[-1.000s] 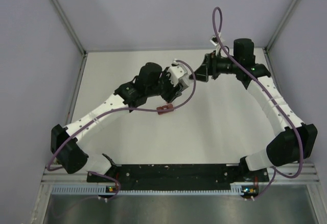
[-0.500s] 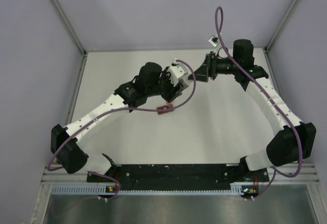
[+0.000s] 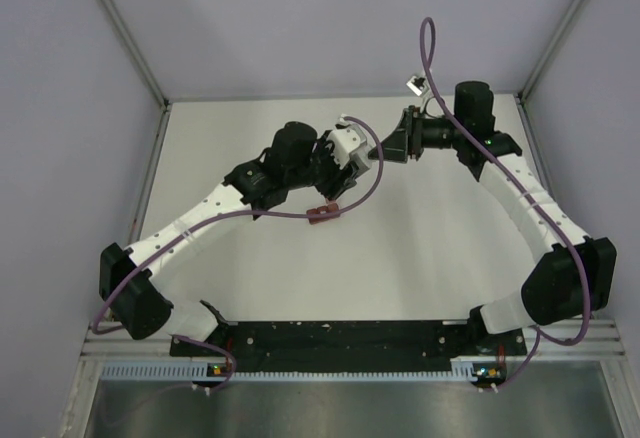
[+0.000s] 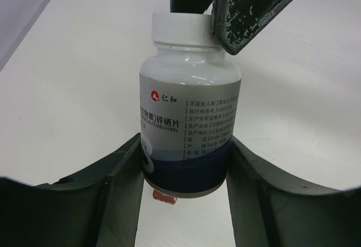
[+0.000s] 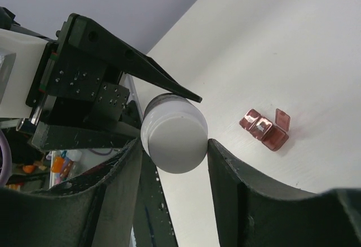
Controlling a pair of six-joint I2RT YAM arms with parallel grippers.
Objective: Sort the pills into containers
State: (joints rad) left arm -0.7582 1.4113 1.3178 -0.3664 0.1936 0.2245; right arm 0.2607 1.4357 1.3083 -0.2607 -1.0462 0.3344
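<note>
My left gripper (image 4: pixel 185 145) is shut on the lower body of a white pill bottle (image 4: pixel 189 117) with a blue band, held above the table. My right gripper (image 5: pixel 174 145) has its fingers on both sides of the bottle's white cap (image 5: pixel 174 137), pressed against it. One of its fingers (image 4: pixel 248 10) lies against the cap in the left wrist view. The containers (image 5: pixel 264 128), a red-brown strip of three compartments, lie on the table below the bottle (image 3: pixel 323 213), with one small lid (image 5: pixel 282 118) standing open. No pills show.
The white table (image 3: pixel 440 248) is walled by grey panels at the back and both sides. A purple cable (image 3: pixel 368 183) hangs from the left arm near the containers. Both arm bases sit at the near edge.
The right gripper has slid slightly left toward the bottle, and its fingers have closed in round the cap. The left arm and the containers have not moved.
</note>
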